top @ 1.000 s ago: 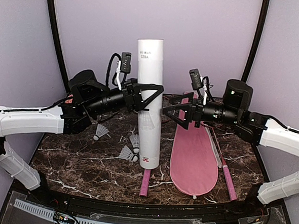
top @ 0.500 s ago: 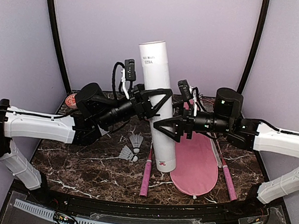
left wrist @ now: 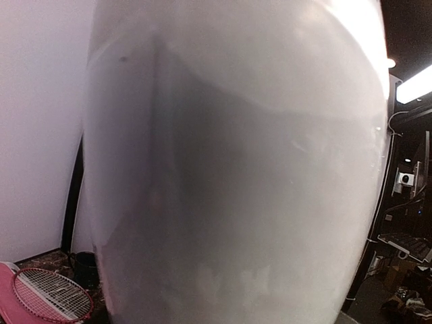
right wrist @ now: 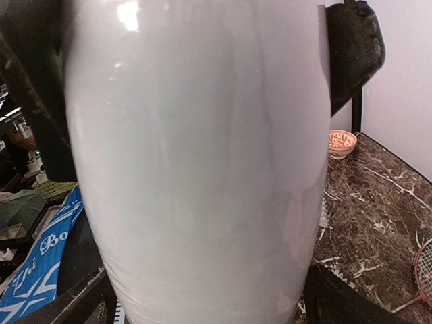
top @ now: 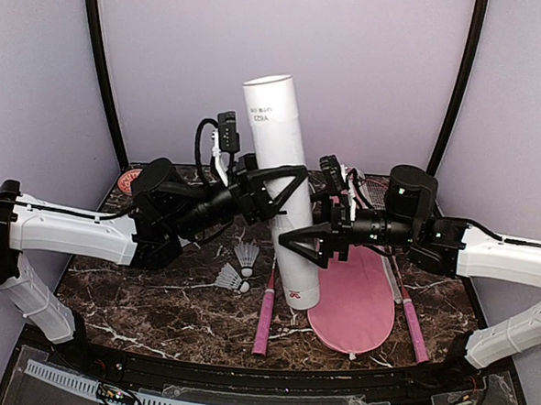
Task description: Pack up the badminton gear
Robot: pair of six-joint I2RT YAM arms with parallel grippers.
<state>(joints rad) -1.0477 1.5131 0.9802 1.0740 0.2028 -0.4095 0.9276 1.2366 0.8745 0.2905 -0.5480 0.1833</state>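
Observation:
The long white cardboard tube [top: 281, 185] leans with its top to the left and its lower end over the table. My left gripper [top: 288, 193] is shut on its middle. My right gripper [top: 300, 247] is open, with a finger [right wrist: 337, 300] on each side of the lower tube [right wrist: 202, 169]. The tube [left wrist: 236, 169] fills the left wrist view and hides that gripper's fingers. Two white shuttlecocks [top: 246, 254] [top: 232, 277] lie left of the tube. The pink bag [top: 352, 295] lies flat on the right. One racket's pink handle [top: 266, 312] pokes out beneath the tube; another handle [top: 410, 317] lies right of the bag.
A red racket head [left wrist: 50, 297] lies at the back next to a small dark cup [left wrist: 84, 266]. An orange patterned bowl [top: 130, 177] sits at the back left corner. Purple walls close in the marble table [top: 154, 296] on three sides.
The left gripper has moved the tube right and tilted it. The right gripper has moved left and now straddles the tube's lower part.

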